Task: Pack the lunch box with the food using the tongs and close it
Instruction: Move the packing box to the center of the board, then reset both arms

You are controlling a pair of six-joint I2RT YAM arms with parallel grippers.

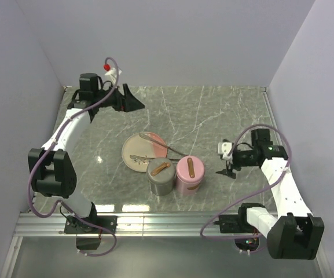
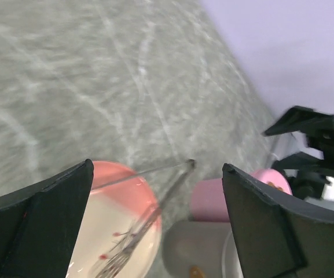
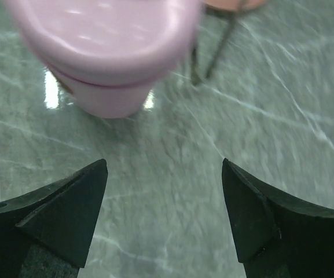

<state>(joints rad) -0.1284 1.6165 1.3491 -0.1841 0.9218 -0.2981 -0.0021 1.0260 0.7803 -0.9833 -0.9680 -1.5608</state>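
Tongs (image 1: 162, 146) of thin silver metal lie across a round pink-and-cream plate (image 1: 133, 145) near the middle of a grey marbled table (image 1: 224, 110). Their long axis runs from the plate's far left towards the near right. The joined end points right, past the plate's rim towards a pink round container (image 1: 188, 174), and the two slim arms fan out leftwards over the plate. In the left wrist view the tongs (image 2: 167, 197) show the same way – joint uppermost, arms splaying down onto the plate. A grey round container (image 1: 161, 176) stands just beside the pink one, touching or nearly so; each has a lid on, with a brown strip across it. The left gripper (image 1: 135, 99) hangs over the far left of the table, well apart from the plate, fingers (image 2: 45, 220) spread wide and holding nothing. The right gripper (image 1: 227, 171) sits low, near the pink container's right side – fingers (image 3: 57, 214) also spread, empty.
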